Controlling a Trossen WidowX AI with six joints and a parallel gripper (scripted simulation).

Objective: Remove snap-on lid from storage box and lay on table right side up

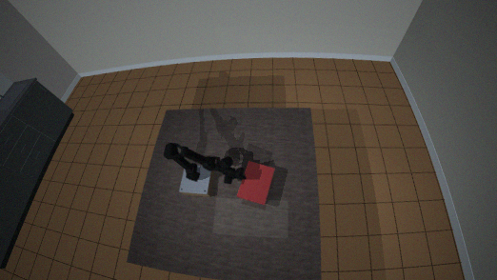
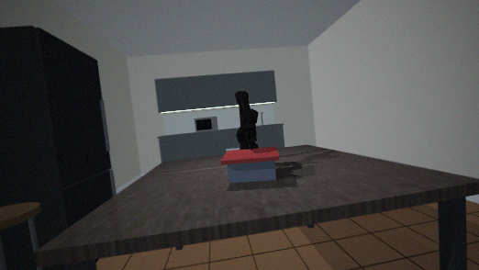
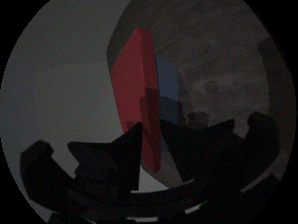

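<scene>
While the pincer (image 1: pixel 244 176) (image 3: pixel 150 123) was closed on the near edge of the red lid (image 1: pixel 257 183) (image 2: pixel 250 155) (image 3: pixel 131 80), the lid sat over the blue box (image 2: pixel 251 172) (image 3: pixel 167 80), beyond the fingertips. Full removal and laying it flat on the surface (image 1: pixel 190 233) (image 2: pixel 183 207) (image 3: pixel 220 60) remained, I judged.

Has the lid (image 1: pixel 258 187) (image 2: pixel 250 156) (image 3: pixel 131 80) atop the storage box (image 2: pixel 252 173) (image 3: pixel 168 80), on the tabletop (image 1: pixel 181 233) (image 2: pixel 183 202) (image 3: pixel 220 60), to the right of the arm's base plate (image 1: pixel 188 189) (image 2: pixel 232 149) in the top view.
</scene>
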